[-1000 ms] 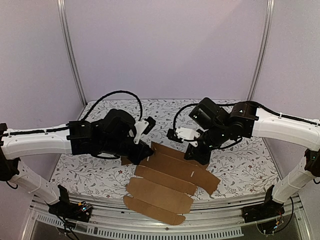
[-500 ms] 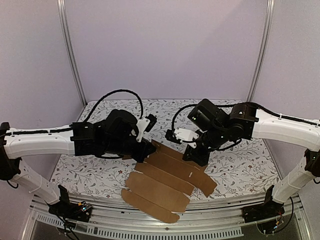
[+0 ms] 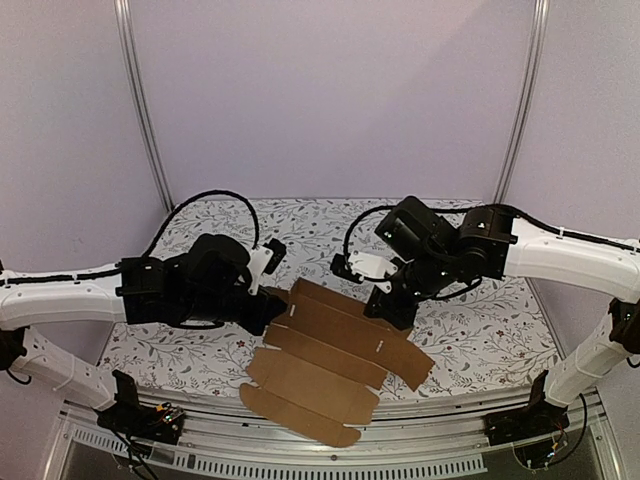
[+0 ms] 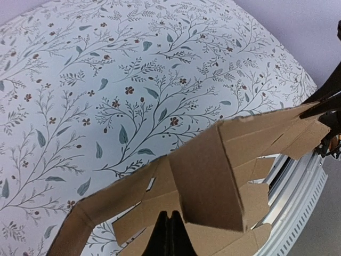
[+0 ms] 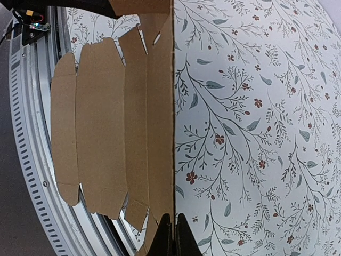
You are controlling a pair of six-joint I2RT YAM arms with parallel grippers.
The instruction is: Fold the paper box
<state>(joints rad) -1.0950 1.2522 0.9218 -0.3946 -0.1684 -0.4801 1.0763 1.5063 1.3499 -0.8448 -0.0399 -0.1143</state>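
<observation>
We had the paper box unfolded over the bench. Only the right fingers clamped its far edge.

We see a floral tablecloth spreading beyond the left fingers, a slotted metal rail off beside the right fingers, and lilac walls beyond both.

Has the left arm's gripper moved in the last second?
Yes. The left gripper has slid leftward, toward the left corner post, shut on nothing.
</observation>
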